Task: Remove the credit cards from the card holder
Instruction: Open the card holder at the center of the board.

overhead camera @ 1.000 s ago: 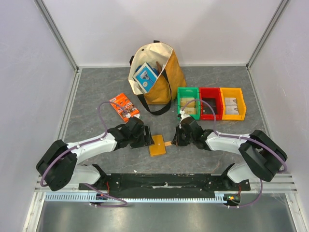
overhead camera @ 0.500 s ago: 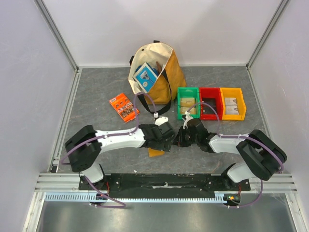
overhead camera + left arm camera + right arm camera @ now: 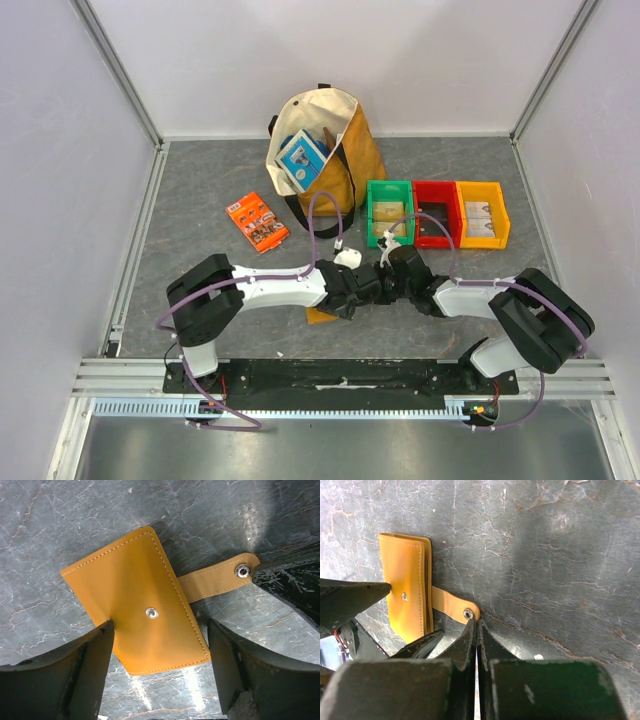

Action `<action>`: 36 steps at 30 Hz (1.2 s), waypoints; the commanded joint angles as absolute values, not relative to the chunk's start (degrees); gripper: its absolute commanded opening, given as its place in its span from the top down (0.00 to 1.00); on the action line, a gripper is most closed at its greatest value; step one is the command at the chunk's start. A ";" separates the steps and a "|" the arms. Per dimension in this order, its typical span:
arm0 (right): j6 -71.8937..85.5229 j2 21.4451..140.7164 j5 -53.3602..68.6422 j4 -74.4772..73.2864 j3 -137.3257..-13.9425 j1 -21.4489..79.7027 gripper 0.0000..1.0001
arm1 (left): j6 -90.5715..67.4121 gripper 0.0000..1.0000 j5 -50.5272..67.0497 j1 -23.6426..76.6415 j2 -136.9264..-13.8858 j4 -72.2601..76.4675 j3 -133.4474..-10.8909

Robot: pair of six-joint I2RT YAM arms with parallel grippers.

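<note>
The card holder (image 3: 140, 605) lies folded shut on the grey table, its closing tab (image 3: 215, 580) unsnapped and sticking out flat. From above, only a corner of the card holder (image 3: 320, 316) shows under the arms. My left gripper (image 3: 160, 630) hangs open over it, one finger on each side of its near end. My right gripper (image 3: 476, 622) is shut, its tips against the tab's (image 3: 452, 607) snap end; nothing shows between the fingers. The two grippers meet over the holder, left gripper (image 3: 345, 300) beside right gripper (image 3: 378, 290). The credit cards are hidden.
A tote bag (image 3: 320, 150) with a blue-and-white box stands at the back. An orange packet (image 3: 257, 222) lies to the left. Green (image 3: 390, 230), red (image 3: 435, 232) and yellow (image 3: 482, 232) bins sit in a row just behind the right arm.
My left arm has swung right, from beside the holder to directly over it, hiding most of it from above. The right gripper has stayed at the tab.
</note>
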State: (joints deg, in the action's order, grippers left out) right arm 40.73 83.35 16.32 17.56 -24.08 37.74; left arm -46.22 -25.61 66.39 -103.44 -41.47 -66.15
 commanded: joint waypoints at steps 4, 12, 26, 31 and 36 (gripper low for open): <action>39.64 83.58 16.08 16.52 -23.55 37.62 1.00 | -48.07 0.35 -31.73 66.88 -98.36 -44.91 -65.83; 38.41 84.64 16.08 14.59 -24.43 37.44 1.00 | -50.45 0.55 -32.43 66.71 -89.83 -44.74 -62.41; 35.42 77.96 17.75 10.37 -29.44 39.20 0.42 | -50.89 0.44 -31.64 66.09 -87.37 -42.36 -59.68; 36.21 80.06 17.32 10.99 -33.39 42.00 0.17 | -51.77 0.41 -30.76 64.60 -84.47 -41.75 -56.96; 37.79 84.89 14.51 11.16 -36.91 44.73 0.12 | -52.21 0.40 -28.66 62.14 -79.99 -39.99 -53.01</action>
